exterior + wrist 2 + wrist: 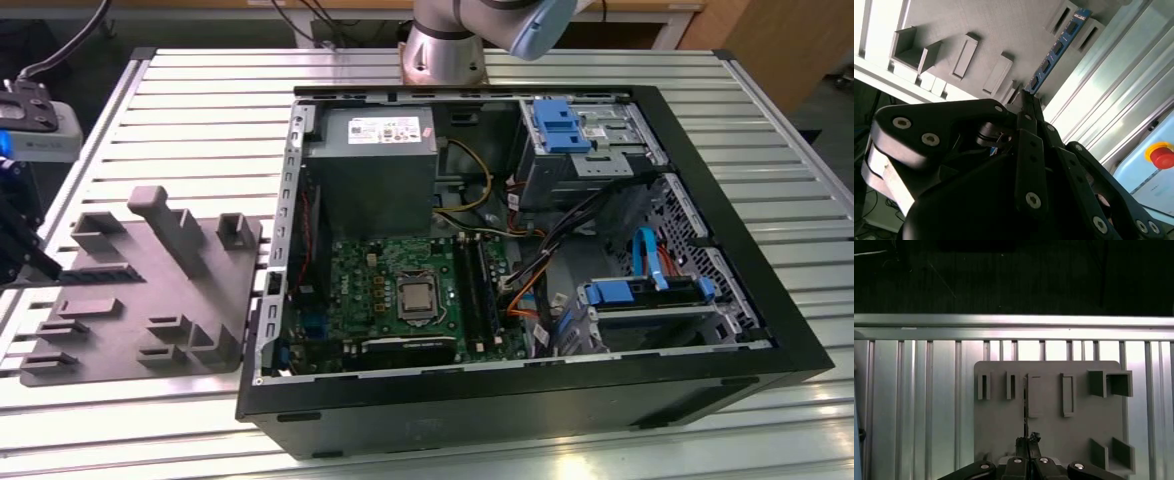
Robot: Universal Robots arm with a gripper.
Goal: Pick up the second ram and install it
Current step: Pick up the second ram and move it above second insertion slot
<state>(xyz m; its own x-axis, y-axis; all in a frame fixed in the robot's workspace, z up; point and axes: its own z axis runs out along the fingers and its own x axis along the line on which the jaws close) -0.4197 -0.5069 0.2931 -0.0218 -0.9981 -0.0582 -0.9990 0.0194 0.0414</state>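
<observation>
Slatted tabletop (914,405), grey tray (1054,440) on it. Your fingers (1028,107) pinch the ram (1056,50) by one end over the tray. Pickup step, I judge; install not done, needs a square grip.

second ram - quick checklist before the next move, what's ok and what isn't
1. Gripper shut on the second ram: ok, it is closed on the stick in the second wrist view.
2. Ram lifted clear of the grey tray: ok, it is held well above the tray.
3. Ram straight in the grip: not ok, it is held by one end and sticks out at an angle to the fingers.
4. Computer case open, memory slots exposed: ok.
5. Free slot: cannot tell.
</observation>
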